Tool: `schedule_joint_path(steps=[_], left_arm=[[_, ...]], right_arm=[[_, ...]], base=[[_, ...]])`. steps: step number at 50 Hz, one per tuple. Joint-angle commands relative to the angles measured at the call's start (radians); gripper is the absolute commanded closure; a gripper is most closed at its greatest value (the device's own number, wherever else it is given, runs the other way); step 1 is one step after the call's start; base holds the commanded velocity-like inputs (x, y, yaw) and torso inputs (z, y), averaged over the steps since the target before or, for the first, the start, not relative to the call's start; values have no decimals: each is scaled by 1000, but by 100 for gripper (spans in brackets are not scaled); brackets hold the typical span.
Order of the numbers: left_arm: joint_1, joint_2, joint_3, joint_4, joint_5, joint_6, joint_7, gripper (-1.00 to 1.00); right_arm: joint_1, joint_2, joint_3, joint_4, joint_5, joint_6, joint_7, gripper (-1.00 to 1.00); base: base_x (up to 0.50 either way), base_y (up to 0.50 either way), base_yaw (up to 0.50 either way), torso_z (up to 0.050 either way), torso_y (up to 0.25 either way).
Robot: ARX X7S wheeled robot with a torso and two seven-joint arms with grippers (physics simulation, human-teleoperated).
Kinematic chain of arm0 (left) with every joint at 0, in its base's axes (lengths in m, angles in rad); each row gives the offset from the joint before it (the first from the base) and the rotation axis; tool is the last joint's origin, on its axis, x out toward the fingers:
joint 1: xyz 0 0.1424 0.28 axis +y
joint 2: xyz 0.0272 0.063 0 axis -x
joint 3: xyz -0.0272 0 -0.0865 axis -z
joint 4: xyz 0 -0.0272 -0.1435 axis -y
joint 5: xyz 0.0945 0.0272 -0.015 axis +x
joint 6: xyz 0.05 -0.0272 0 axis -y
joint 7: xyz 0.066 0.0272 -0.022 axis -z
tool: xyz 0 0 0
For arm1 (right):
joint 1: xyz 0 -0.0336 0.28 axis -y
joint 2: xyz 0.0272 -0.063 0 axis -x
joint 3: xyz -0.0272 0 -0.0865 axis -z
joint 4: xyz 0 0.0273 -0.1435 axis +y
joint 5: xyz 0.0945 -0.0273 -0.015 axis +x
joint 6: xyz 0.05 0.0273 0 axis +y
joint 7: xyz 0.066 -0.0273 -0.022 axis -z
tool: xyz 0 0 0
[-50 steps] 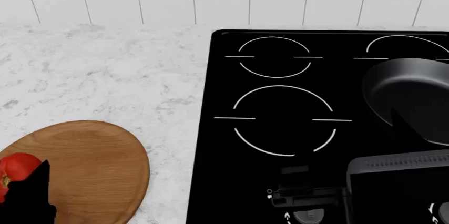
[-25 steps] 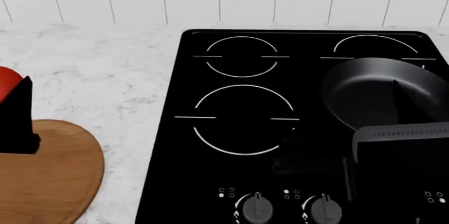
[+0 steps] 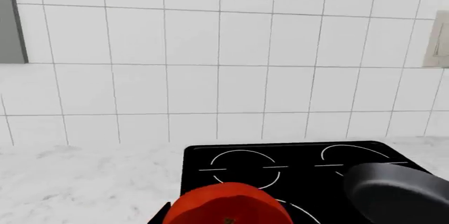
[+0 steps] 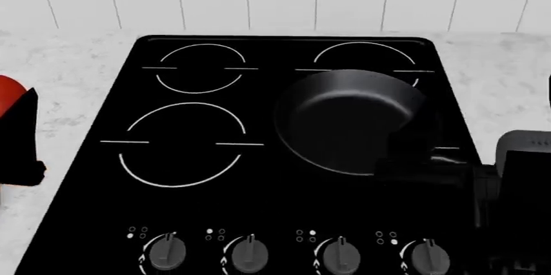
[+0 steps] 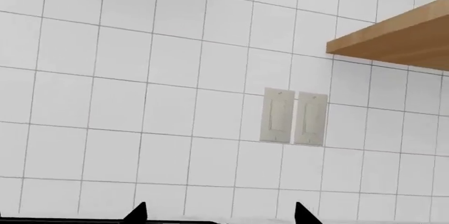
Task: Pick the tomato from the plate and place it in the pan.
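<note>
Tomato (image 3: 228, 205) sits in my left tool (image 4: 19, 139), pinched between its dark fingers and raised off the worktop (image 4: 69, 88). In the head view only a red sliver of it shows at the far left edge, above the black finger, over the marble just beside the hob's left side. The left wrist view shows its red dome close to the camera, with a small brownish stem spot low on the visible face.

Pan (image 4: 349, 120) rests on the black hob (image 4: 190, 184), over the right-hand burner rings, well apart from the tomato. Its handle runs toward the near right, where it merges with dark shapes I cannot separate. Four knobs (image 4: 250, 254) line the hob's near edge.

Right tool (image 5: 221, 214): only two black fingertips (image 5: 136, 212) show in the right wrist view, spread apart with nothing between them, facing the white tiled wall (image 5: 140, 77). On that wall are two switch plates (image 5: 295, 116), with a wooden shelf (image 5: 400, 40) higher up.
</note>
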Motion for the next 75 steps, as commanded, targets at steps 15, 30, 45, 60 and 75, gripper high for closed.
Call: schedule_joint_path(steps=[15,30,45,60,75], left_arm=[[-6,-2,7,-4,-44,-4,-28,100],[19,1,7,-5,-32,14,-33,100],[24,-15,-1,-10,-46,12,-30,100],[-137,53,218,-142,85,39,138,100],[-337,172,501,-154,139,7,335,100]], right_arm=[[6,5,42,-19,34,31,13,-100],[-14,31,76,-30,33,47,24,-100],[-5,26,58,-37,34,57,36,-100],[-29,33,22,-27,2,-3,37,-100],[-51,27,27,-27,-6,-25,52,-100]], base=[[0,-500,0,0,0],[147,-111,0,0,0],[500,0,0,0,1],[186,-5,1,0,1],[58,-30,8,0,0]])
